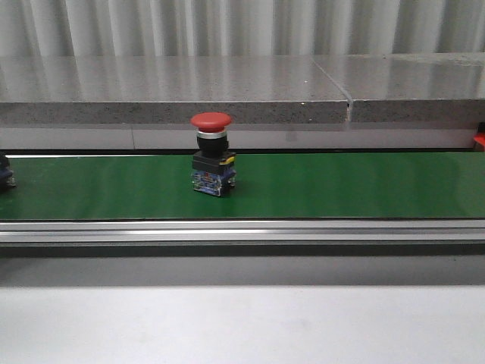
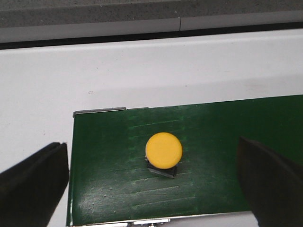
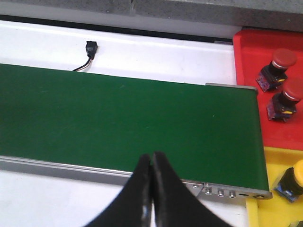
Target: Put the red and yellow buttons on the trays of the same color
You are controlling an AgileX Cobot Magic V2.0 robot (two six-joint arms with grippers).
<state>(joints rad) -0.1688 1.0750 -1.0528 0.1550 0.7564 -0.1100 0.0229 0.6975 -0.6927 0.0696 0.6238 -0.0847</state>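
Observation:
A red button (image 1: 211, 121) stands upright on the green belt (image 1: 341, 186) left of centre in the front view. A yellow button (image 2: 163, 150) stands at the belt's end (image 2: 104, 161) in the left wrist view. My left gripper (image 2: 151, 177) is open above it, one finger (image 2: 33, 184) on each side, apart from the button. My right gripper (image 3: 151, 158) is shut and empty over the belt's near edge. A red tray (image 3: 251, 75) holds two red buttons (image 3: 279, 61). A yellow tray (image 3: 270, 179) holds a yellow button (image 3: 292, 182) and another partly in view. Neither gripper shows in the front view.
A grey stone ledge (image 1: 174, 95) runs behind the belt. A metal rail (image 1: 242, 231) edges the belt's front, with white table (image 1: 242, 326) below. A small black connector on a wire (image 3: 90, 49) lies beyond the belt. A dark object (image 1: 6, 173) sits at the belt's far left.

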